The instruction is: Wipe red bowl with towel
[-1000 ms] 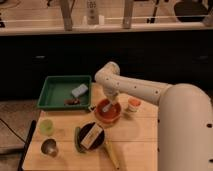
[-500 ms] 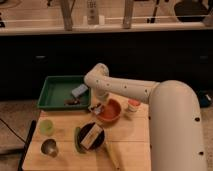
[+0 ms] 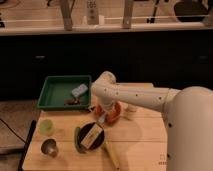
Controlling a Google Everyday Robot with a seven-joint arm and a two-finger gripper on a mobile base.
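1. Red bowl (image 3: 114, 111) sits on the wooden surface (image 3: 145, 145), just right of the green tray (image 3: 50, 94).
2. The gripper (image 3: 102, 118) is at the bowl's middle; whether it grips anything cannot be told.

The table (image 3: 145, 142) is matt light wood, the tray (image 3: 56, 92) looks like green plastic, the cup (image 3: 48, 147) like dull metal; the arm (image 3: 135, 96) is smooth white plastic, its gripper (image 3: 102, 118) at the glossy red bowl (image 3: 115, 112)
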